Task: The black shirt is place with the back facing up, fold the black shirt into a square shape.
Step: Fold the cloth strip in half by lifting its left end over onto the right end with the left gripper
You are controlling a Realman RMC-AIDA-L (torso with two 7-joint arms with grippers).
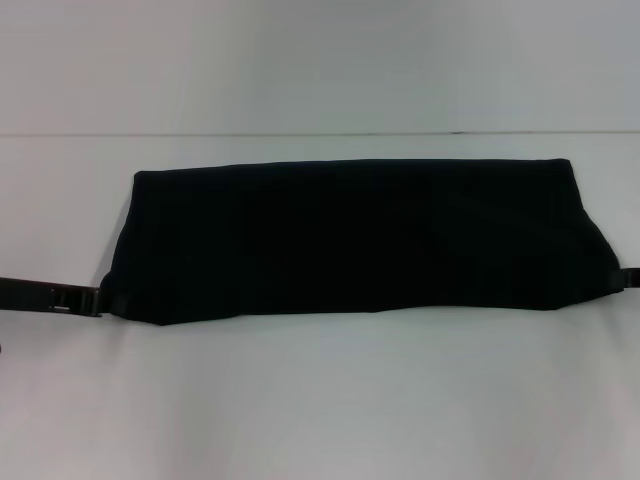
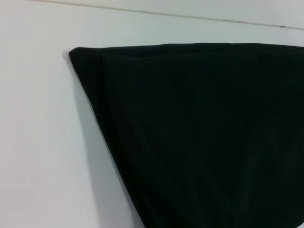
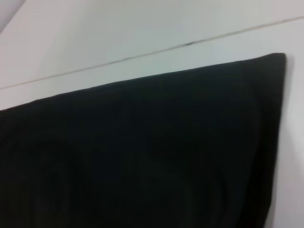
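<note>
Two arms: both enter the head view low at the frame's side edges, one at each end of the garment.
Near worktop: bare white worktop (image 1: 320, 400) fills the lower part of the head view, in front of the cloth.
Left gripper (image 1: 88, 300): a thin black jointed piece reaching in from the left edge of the head view, its tip meeting the lower left corner of the cloth; whether the jaws are spread or pinching the fabric cannot be told.
Right gripper (image 1: 622, 280): only a short dark stub at the right edge of the head view, touching the lower right corner of the cloth; the state of its jaws cannot be told.
Black shirt (image 1: 350, 240): large plain matte-black soft fabric shirt, lying flat across the middle of the head view as a wide band, wider along its near edge than its far edge, with the near edge slightly curved.
Left wrist view: the shirt's (image 2: 199, 137) far corner sits upper left, its side edge slanting down to the lower middle.
Right wrist view: the shirt (image 3: 142, 161) fills the lower frame, its far corner at upper right.
Far side: a thin seam line crosses the white surface beyond the shirt.
</note>
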